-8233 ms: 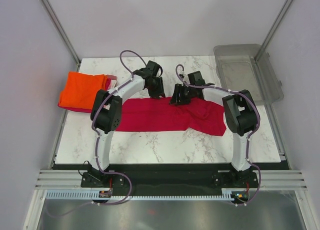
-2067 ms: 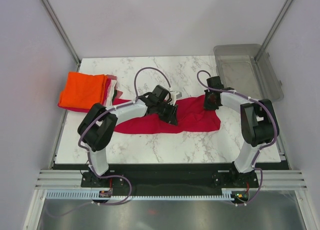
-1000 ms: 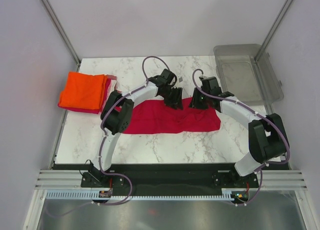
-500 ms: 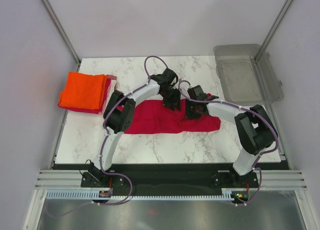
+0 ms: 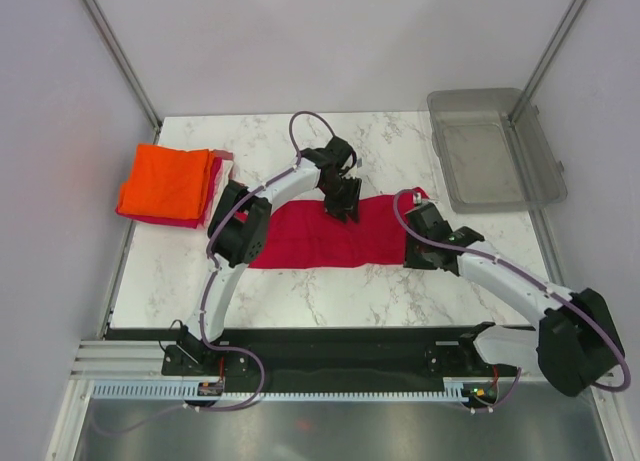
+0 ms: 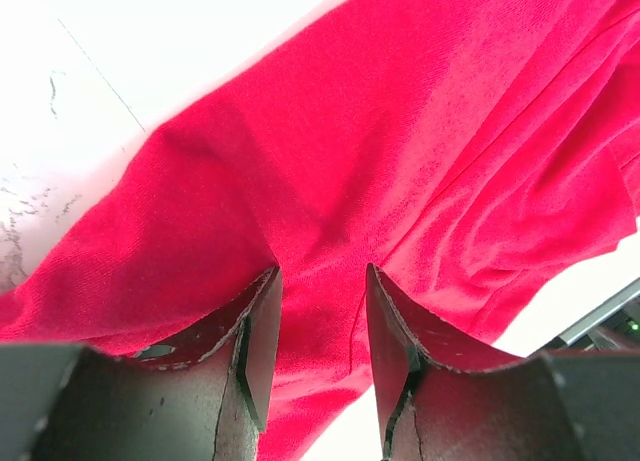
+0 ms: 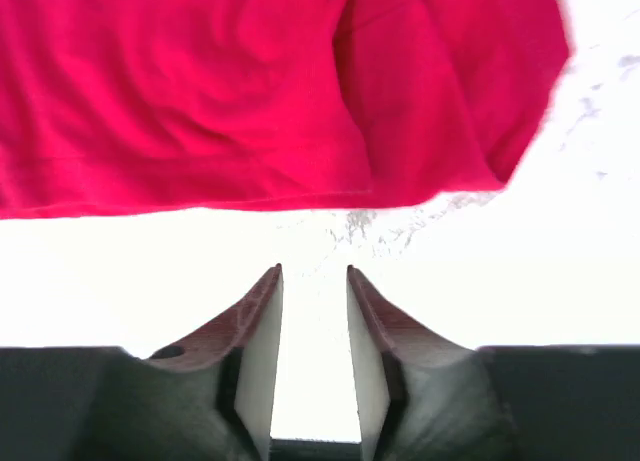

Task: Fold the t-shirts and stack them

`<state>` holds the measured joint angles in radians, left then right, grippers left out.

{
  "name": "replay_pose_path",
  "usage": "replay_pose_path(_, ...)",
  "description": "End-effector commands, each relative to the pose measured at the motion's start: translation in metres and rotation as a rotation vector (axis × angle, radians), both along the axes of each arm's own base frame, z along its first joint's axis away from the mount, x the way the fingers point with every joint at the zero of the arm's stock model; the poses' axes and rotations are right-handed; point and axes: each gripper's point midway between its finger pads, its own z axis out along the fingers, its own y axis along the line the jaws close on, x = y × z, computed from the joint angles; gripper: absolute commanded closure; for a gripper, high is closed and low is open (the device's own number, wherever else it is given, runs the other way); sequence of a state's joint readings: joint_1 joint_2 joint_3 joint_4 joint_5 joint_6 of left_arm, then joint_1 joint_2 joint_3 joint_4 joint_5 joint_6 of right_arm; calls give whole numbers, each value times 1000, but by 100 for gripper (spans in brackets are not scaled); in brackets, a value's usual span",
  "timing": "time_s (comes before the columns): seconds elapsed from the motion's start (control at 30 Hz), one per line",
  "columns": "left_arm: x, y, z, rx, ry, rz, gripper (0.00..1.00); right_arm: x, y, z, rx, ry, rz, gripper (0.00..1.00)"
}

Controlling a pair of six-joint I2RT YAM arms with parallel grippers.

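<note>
A crimson t-shirt (image 5: 320, 239) lies spread flat across the middle of the marble table. My left gripper (image 5: 345, 207) is at the shirt's far edge; in the left wrist view the gripper (image 6: 318, 286) is open, with the red cloth (image 6: 400, 131) right under the fingers (image 6: 258, 331). My right gripper (image 5: 413, 249) is at the shirt's right end. In the right wrist view the gripper (image 7: 314, 281) is open and empty over bare marble, just off the shirt's edge (image 7: 200, 101). A folded orange t-shirt (image 5: 165, 179) tops a stack at the far left, with pink, white and dark red edges (image 5: 222, 167) showing.
A clear grey plastic bin (image 5: 495, 146) stands at the back right, partly off the table. Metal frame posts rise at both back corners. The table's near edge (image 5: 330, 326) runs behind the arm bases.
My right arm has pulled back from the shirt's middle to its right end. The shirt's right end now lies flatter and shorter. My left gripper stays at the far edge.
</note>
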<state>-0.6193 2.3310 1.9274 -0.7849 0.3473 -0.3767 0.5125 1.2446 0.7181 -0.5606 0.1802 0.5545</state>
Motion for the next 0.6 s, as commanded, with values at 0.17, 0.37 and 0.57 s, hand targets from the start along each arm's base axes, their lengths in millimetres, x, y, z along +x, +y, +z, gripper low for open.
replay_pose_path(0.17,8,-8,12,-15,-19,9,54,43,17,46,50,-136,-47,48)
replay_pose_path(0.37,9,-8,35,-39,-58,22,55,87,29,45,7,-154,-77,52)
replay_pose_path(0.57,12,-6,81,-99,-166,34,45,85,26,19,21,-113,-188,53)
